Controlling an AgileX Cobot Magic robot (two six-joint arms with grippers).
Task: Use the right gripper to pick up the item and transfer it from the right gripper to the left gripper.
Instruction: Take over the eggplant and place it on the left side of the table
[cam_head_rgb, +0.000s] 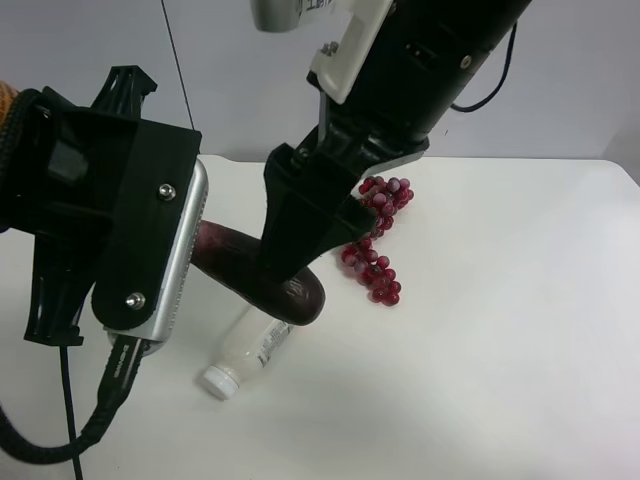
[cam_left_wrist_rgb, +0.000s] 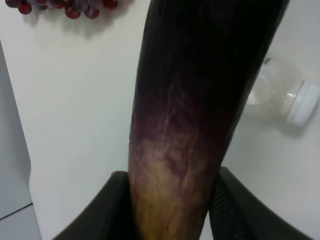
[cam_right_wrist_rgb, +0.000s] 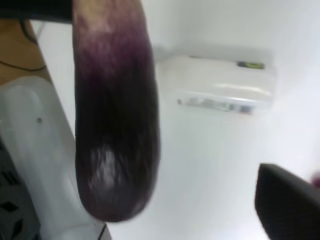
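White table: above the bottle, your left gripper pinches the eggplant by its stem end; right gripper looks spread. Slim hold could let it tip, fall.

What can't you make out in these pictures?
Stem tip of eggplant: exterior high, hidden behind left tool; left wrist, cut off at edge.
Label of bottle: right wrist, blurred.
Some grapes: left wrist, cropped by edge.
Second finger of right tool: right wrist, unseen, perhaps behind eggplant.
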